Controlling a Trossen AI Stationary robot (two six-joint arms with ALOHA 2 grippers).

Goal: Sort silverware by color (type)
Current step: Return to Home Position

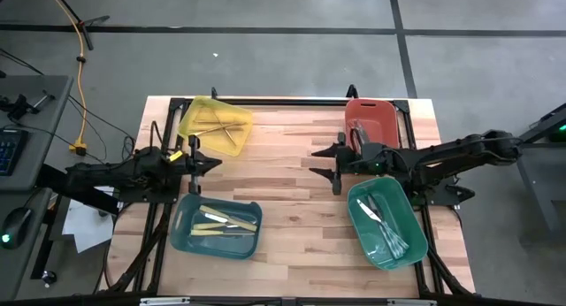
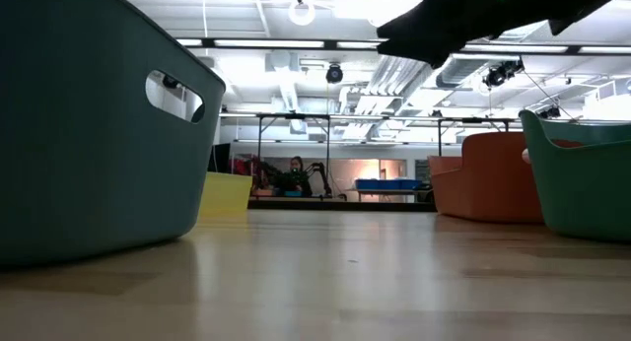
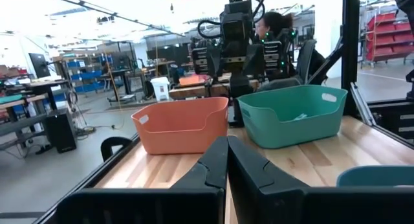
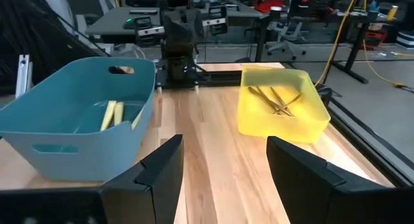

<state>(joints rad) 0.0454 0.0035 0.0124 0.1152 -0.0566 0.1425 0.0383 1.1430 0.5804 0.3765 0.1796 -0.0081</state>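
Observation:
All the silverware lies in the bins. Gold-tan pieces (image 1: 218, 125) lie in the yellow bin (image 1: 191, 111) at the far left, cream-yellow pieces (image 1: 225, 221) in the blue bin (image 1: 182, 237) at the near left, silver-grey pieces (image 1: 386, 225) in the green bin (image 1: 416, 228) at the near right. The red bin (image 1: 387, 113) stands at the far right. My left gripper (image 1: 215, 164) is shut and empty between the yellow and blue bins. My right gripper (image 1: 315, 162) is open and empty, above the table's middle.
Bare wooden table (image 1: 292, 218) lies between the left and right bins. A black frame (image 1: 283, 101) runs along the table's far edge. A person sits in the room beyond the table, behind my right arm in the left wrist view (image 3: 275, 22).

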